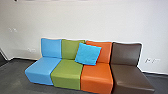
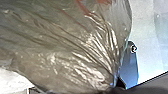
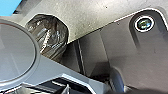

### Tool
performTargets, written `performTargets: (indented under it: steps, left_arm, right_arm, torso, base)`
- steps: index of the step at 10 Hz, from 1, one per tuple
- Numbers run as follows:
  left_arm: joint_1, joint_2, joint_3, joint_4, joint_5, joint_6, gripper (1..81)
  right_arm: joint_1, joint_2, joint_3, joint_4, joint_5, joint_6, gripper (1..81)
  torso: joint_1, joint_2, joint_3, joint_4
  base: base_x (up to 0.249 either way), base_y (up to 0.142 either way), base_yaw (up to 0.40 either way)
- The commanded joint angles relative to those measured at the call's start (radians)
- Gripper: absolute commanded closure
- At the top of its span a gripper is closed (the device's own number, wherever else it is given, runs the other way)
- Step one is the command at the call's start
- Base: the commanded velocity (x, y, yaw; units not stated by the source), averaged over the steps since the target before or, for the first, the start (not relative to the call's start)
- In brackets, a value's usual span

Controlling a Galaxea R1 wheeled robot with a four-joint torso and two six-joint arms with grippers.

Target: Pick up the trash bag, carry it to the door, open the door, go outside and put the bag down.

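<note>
Trash bag [image 2: 62, 47], one: dark, translucent, glossy; folds drawn together at the left tool [image 2: 118, 84], which is clamped on its gathered end; the body spreads out from there. Right tool [image 3: 116, 79]: whether apart or together, cannot tell. Wall [image 1: 100, 20]: small marks left and right, too blurred to read. Seating, left to right: blue [image 1: 43, 66], green [image 1: 66, 72], orange [image 1: 96, 75], brown [image 1: 130, 77]. Cushion [image 1: 88, 54], bright blue, tilted across the green and orange backrests.
</note>
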Motion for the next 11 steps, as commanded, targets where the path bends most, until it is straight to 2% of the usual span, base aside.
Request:
performTargets:
  steps: [1,4,6,7,8,9,11]
  left_arm:
    - [-0.029,0.016,-0.029,-0.011,0.075,0.034,81.1]
    - [0.023,0.092,-0.157,-0.015,0.073,0.074,81.1]
    - [0.045,0.131,-0.226,-0.016,0.067,0.077,81.1]
    - [0.057,0.141,-0.235,-0.013,0.044,0.077,81.1]
    - [0.065,0.151,-0.243,-0.011,0.029,0.078,81.1]
    - [0.071,0.162,-0.258,-0.011,0.027,0.079,81.1]
    - [0.075,0.187,-0.301,-0.011,0.027,0.079,81.1]
  right_arm:
    - [0.008,0.023,-0.040,-0.018,-0.048,-0.006,1.0]
    - [-0.012,0.075,-0.103,-0.025,-0.034,-0.006,1.0]
    - [-0.021,0.132,-0.161,-0.036,-0.034,-0.006,1.0]
    - [-0.026,0.161,-0.197,-0.045,-0.034,-0.006,1.0]
    - [-0.027,0.190,-0.230,-0.056,-0.034,-0.006,1.0]
    - [-0.029,0.215,-0.258,-0.057,-0.034,-0.008,1.0]
    - [-0.032,0.233,-0.283,-0.059,-0.036,-0.006,1.0]
  torso:
    - [-0.057,0.089,-0.006,0.000]
    - [-0.130,0.200,0.018,0.000]
    - [-0.177,0.272,0.018,0.000]
    - [-0.200,0.308,0.018,0.000]
    - [-0.224,0.345,0.071,0.000]
    - [-0.245,0.377,0.101,0.000]
    - [-0.281,0.434,0.132,0.000]
  base:
    - [0.000,0.000,0.000]
    - [0.000,0.000,0.000]
    - [0.000,0.000,0.000]
    - [0.000,0.000,0.000]
    - [0.000,0.000,0.000]
    - [0.000,0.000,0.000]
    - [0.000,0.000,0.000]
